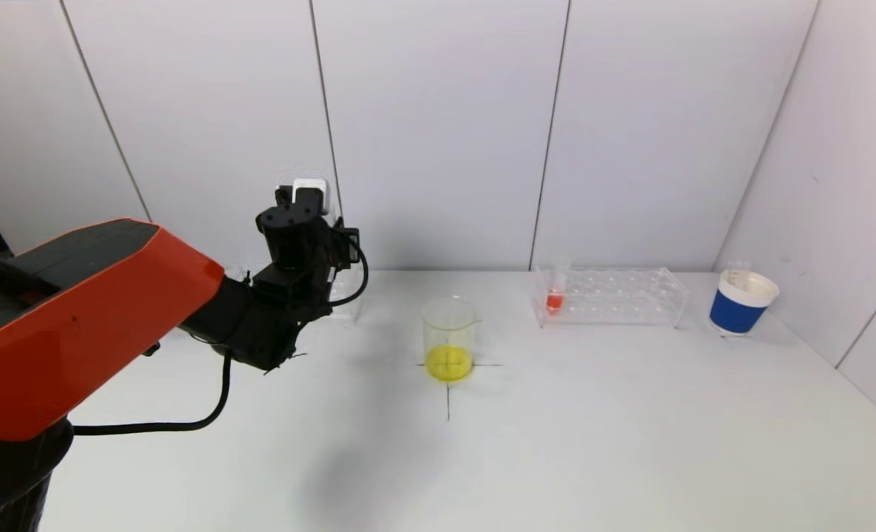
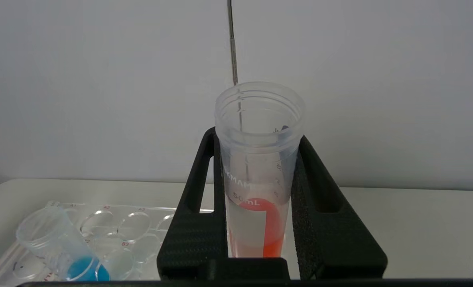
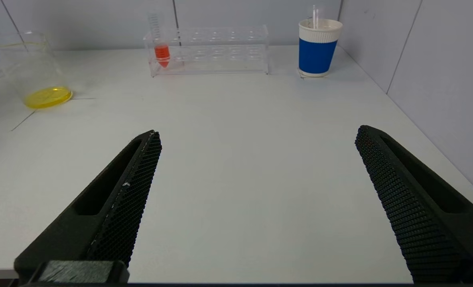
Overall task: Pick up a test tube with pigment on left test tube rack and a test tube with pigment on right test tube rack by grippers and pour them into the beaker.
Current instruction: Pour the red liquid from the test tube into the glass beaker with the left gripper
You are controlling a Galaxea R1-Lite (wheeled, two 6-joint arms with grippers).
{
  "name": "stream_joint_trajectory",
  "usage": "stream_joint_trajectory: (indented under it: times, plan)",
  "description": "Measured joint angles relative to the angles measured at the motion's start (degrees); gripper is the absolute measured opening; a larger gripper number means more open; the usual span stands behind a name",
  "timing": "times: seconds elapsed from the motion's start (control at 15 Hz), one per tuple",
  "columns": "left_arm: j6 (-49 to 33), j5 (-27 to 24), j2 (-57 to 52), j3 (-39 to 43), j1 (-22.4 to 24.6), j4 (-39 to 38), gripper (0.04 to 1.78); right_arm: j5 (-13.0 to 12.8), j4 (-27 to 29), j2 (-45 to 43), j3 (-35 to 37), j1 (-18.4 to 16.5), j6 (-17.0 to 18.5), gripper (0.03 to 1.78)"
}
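Here, my right gripper (image 3: 256,199) hangs nearest me over bare table (image 3: 240,139), its jaws spread wide and holding nothing. Beyond it stands the beaker (image 1: 449,338), a little yellow liquid in its bottom. Left of the beaker, my left gripper (image 2: 256,175) is clamped on an upright tube (image 2: 258,167) holding red pigment, raised above the left rack (image 2: 113,231), where a blue-filled tube (image 2: 63,249) leans. Right of the beaker, farther back, the right rack (image 1: 609,297) holds one red tube (image 1: 555,290); a blue cup (image 1: 741,301) stands beyond.
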Motion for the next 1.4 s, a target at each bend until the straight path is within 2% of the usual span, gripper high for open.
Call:
stream_joint_trajectory:
  times: [0.2,0.53,0.8,0.93,1.07,1.4]
  plan:
    - [0.72,-0.85,-2.97,-2.32,-0.11,5.40,0.47,0.00,-0.02,0.00,0.00,0.00,0.00,1.77]
    - [5.67,-5.72,-6.27,-10.37,-1.43,15.25,0.47,0.00,-0.02,0.00,0.00,0.00,-0.02,1.77]
    - [10.08,-12.96,-7.01,-13.48,-4.82,20.59,0.47,0.00,-0.02,0.00,0.00,0.00,0.00,1.77]
    - [12.13,-14.07,-6.42,-14.99,-5.75,20.78,0.47,0.02,-0.02,0.00,0.00,0.00,0.00,1.77]
    - [14.32,-17.02,-5.57,-17.07,-6.08,21.58,0.47,0.00,-0.02,0.00,0.00,0.00,0.00,1.77]
    - [17.38,-27.03,-5.49,-18.92,-6.19,31.06,0.47,0.00,-0.02,0.00,0.00,0.02,-0.02,1.77]
